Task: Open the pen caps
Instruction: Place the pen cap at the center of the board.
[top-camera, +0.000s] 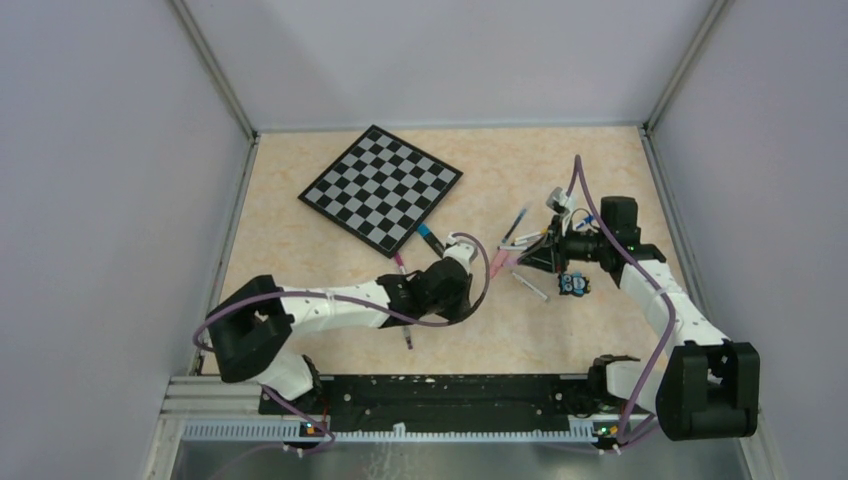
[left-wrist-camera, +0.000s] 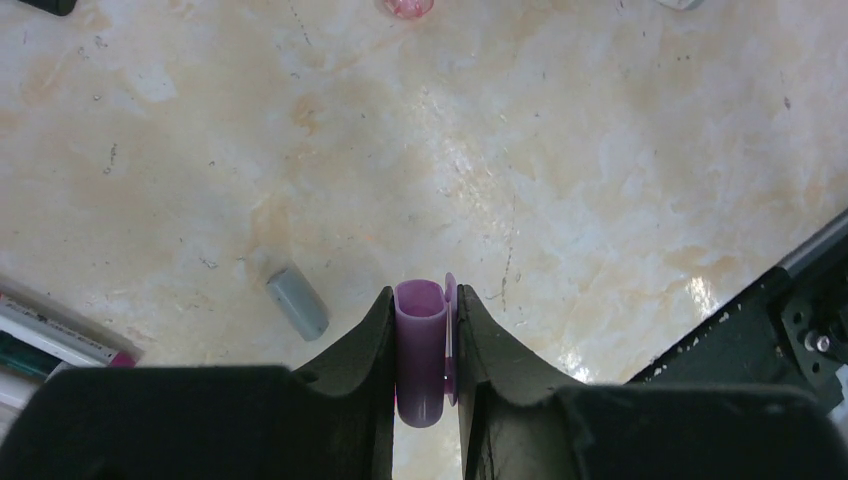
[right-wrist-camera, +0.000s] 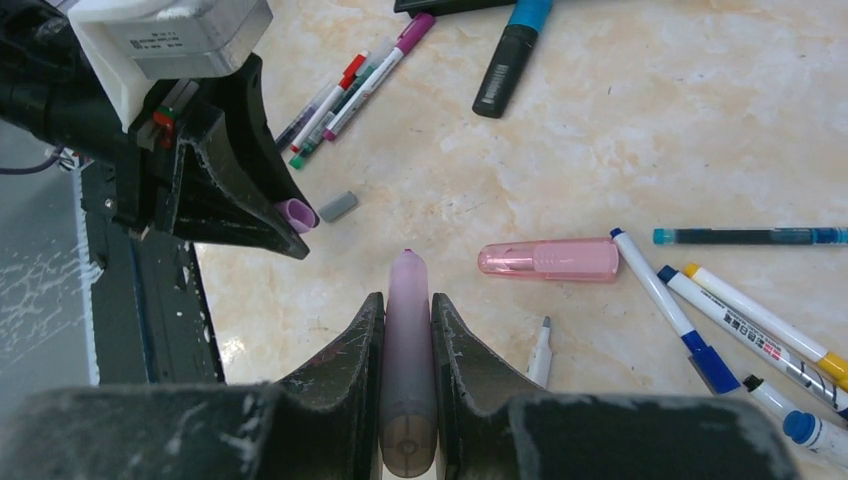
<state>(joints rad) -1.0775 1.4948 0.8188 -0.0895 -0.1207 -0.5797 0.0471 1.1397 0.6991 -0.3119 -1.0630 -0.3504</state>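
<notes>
While left jaws are pinching purple cap (left-wrist-camera: 420, 345), right jaws are clamping uncapped pink highlighter (right-wrist-camera: 408, 340), tip pointing toward cap; grey cap (right-wrist-camera: 338, 206) is lying loose on table (left-wrist-camera: 600, 150) just beside left jaws.

The table (left-wrist-camera: 600, 150) surface is smooth, marbled beige, with a glossy sheen and fine dark scuffs. The purple cap (left-wrist-camera: 420, 345) is smooth translucent plastic; the grey cap (left-wrist-camera: 297, 302) is matt and opaque. The pink highlighter barrel (right-wrist-camera: 408, 340) is frosted translucent plastic. The right gripper (right-wrist-camera: 405, 305) has matt black plastic fingers (right-wrist-camera: 340, 370), rough and whitened at the edges.
</notes>
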